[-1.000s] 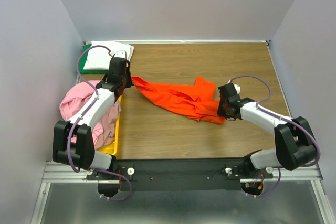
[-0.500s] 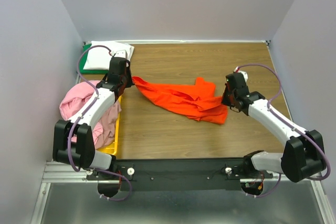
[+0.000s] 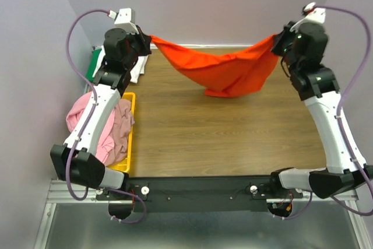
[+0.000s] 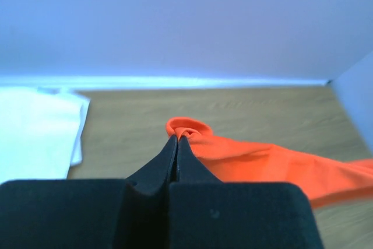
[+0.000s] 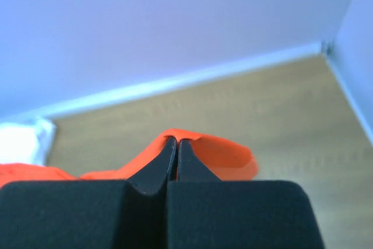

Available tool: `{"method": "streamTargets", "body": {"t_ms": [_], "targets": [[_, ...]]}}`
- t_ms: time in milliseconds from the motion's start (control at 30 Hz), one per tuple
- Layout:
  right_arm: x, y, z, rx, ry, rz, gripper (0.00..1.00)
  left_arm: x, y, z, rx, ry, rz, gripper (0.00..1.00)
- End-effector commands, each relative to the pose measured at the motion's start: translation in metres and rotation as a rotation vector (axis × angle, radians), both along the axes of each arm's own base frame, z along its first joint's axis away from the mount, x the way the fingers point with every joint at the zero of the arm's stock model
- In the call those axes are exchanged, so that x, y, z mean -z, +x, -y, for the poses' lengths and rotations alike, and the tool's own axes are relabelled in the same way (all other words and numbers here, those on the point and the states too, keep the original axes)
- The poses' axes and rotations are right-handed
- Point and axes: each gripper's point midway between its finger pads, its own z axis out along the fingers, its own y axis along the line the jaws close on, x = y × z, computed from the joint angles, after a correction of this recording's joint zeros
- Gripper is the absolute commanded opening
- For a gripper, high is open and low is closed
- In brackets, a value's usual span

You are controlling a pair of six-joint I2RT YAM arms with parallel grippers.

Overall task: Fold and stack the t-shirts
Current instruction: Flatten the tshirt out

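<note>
Orange t-shirt (image 3: 224, 71) now hangs above the far half of the worktop (image 3: 233, 138), strung between both arms; a second ago it lay crumpled on the wood. The left gripper (image 3: 148, 40) is pinched tight on one end and the right gripper (image 3: 278, 38), which has only just closed, on the other. The middle sags clear of the surface. I judge the cloth lifted and spread, ready to be laid flat for folding. Two pink t-shirts (image 3: 87, 115) wait in the yellow bin (image 3: 129, 100) at the left edge.
</note>
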Motion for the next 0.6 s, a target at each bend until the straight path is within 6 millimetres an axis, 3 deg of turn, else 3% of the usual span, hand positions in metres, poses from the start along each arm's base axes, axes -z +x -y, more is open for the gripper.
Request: {"method": "streamTargets", "body": {"t_ms": [0, 33, 100, 133, 200, 433, 500, 567], "targets": [[-0.093, -0.022, 0.017, 0.025, -0.045, 0.203, 0.0, -0.103, -0.038, 0.015, 0.113, -0.065, 0.253, 0.0], [-0.115, -0.033, 0.017, 0.011, -0.034, 0.256, 0.0, -0.13, -0.055, 0.016, 0.138, -0.084, 0.32, 0.0], [-0.142, -0.049, 0.016, -0.014, -0.021, 0.322, 0.0, -0.151, -0.073, 0.016, 0.157, -0.105, 0.369, 0.0], [-0.166, -0.066, 0.016, -0.04, -0.013, 0.385, 0.0, -0.167, -0.091, 0.015, 0.173, -0.116, 0.41, 0.0], [-0.191, -0.091, 0.016, -0.072, 0.003, 0.457, 0.0, -0.188, -0.118, 0.011, 0.191, -0.139, 0.464, 0.0], [-0.227, -0.14, 0.015, -0.137, 0.041, 0.574, 0.0, -0.218, -0.176, 0.001, 0.219, -0.193, 0.556, 0.0], [-0.23, -0.139, 0.016, -0.134, 0.044, 0.579, 0.0, -0.218, -0.18, 0.001, 0.226, -0.193, 0.558, 0.0], [-0.223, -0.125, 0.021, -0.088, 0.037, 0.553, 0.0, -0.208, -0.17, 0.001, 0.214, -0.192, 0.53, 0.0]]}}
